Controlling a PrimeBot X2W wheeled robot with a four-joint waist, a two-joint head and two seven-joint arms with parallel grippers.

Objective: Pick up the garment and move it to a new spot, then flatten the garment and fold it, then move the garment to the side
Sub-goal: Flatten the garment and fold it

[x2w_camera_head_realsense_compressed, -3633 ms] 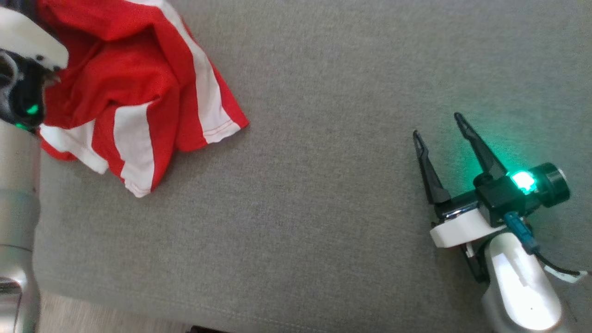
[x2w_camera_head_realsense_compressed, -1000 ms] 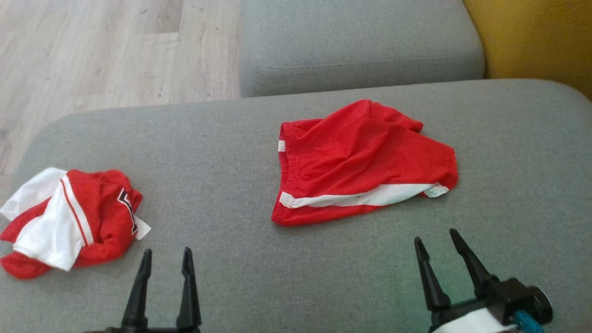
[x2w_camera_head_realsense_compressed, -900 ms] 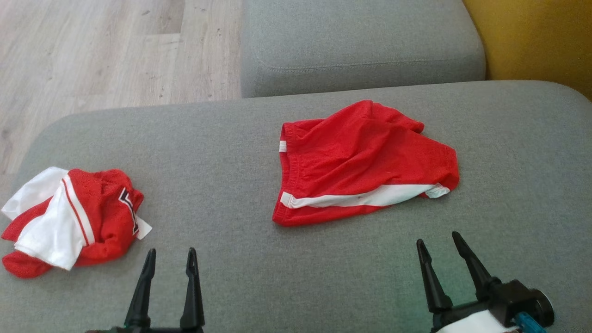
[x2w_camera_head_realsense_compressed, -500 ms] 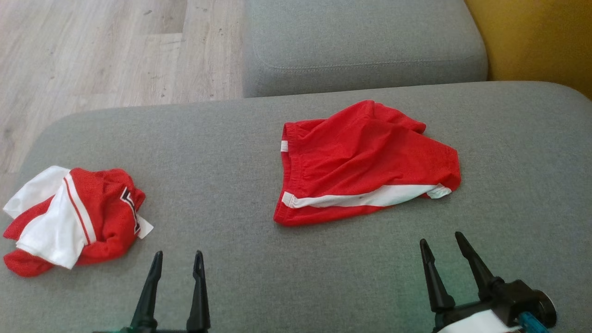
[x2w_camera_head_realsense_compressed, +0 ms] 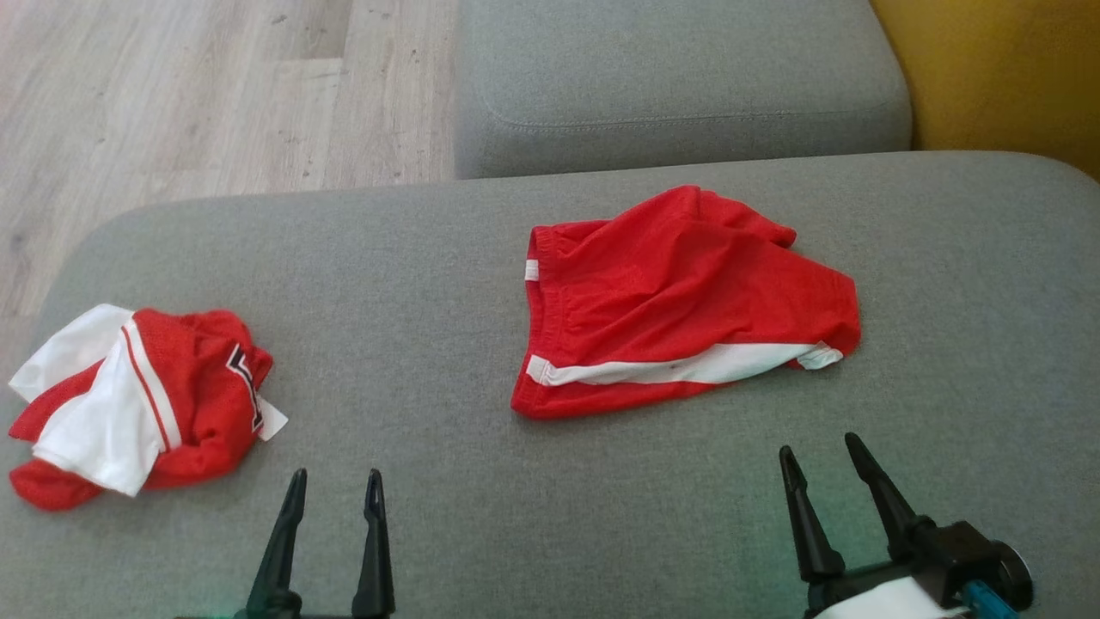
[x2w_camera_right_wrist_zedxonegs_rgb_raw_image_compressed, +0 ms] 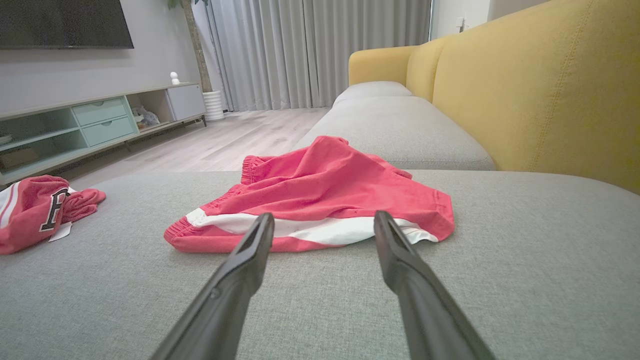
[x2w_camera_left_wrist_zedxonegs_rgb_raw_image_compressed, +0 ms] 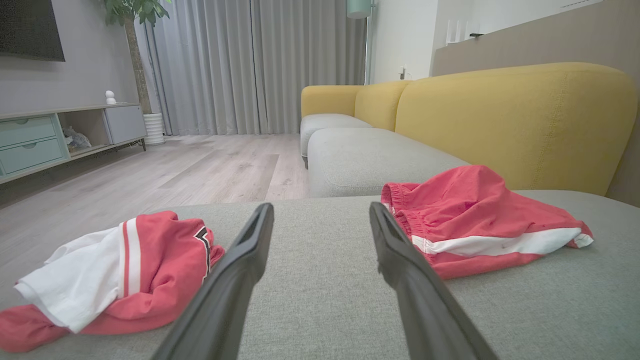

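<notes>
Red shorts (x2w_camera_head_realsense_compressed: 679, 301) with a white stripe lie rumpled on the grey seat cushion (x2w_camera_head_realsense_compressed: 447, 284), right of centre. A crumpled red-and-white jersey (x2w_camera_head_realsense_compressed: 146, 395) sits near the cushion's left edge. My left gripper (x2w_camera_head_realsense_compressed: 335, 474) hovers open near the front edge, right of the jersey and touching nothing. My right gripper (x2w_camera_head_realsense_compressed: 817, 444) is open just in front of the shorts' right end, apart from them. The left wrist view has that gripper (x2w_camera_left_wrist_zedxonegs_rgb_raw_image_compressed: 320, 207) between the jersey (x2w_camera_left_wrist_zedxonegs_rgb_raw_image_compressed: 150, 265) and the shorts (x2w_camera_left_wrist_zedxonegs_rgb_raw_image_compressed: 475, 215). The right wrist view has its gripper (x2w_camera_right_wrist_zedxonegs_rgb_raw_image_compressed: 324, 216) pointing at the shorts (x2w_camera_right_wrist_zedxonegs_rgb_raw_image_compressed: 325, 190), with the jersey (x2w_camera_right_wrist_zedxonegs_rgb_raw_image_compressed: 30, 210) far left.
A second grey cushion (x2w_camera_head_realsense_compressed: 679, 77) lies beyond the first. The yellow backrest (x2w_camera_head_realsense_compressed: 997, 69) runs along the right. Wooden floor (x2w_camera_head_realsense_compressed: 172, 94) lies past the cushion's far-left edge. A low TV cabinet (x2w_camera_right_wrist_zedxonegs_rgb_raw_image_compressed: 90, 120) stands across the room.
The head camera has swung from a close look at a striped red-and-white garment to this wider seat. Over the last second the left gripper has stayed still; the garments lie still.
</notes>
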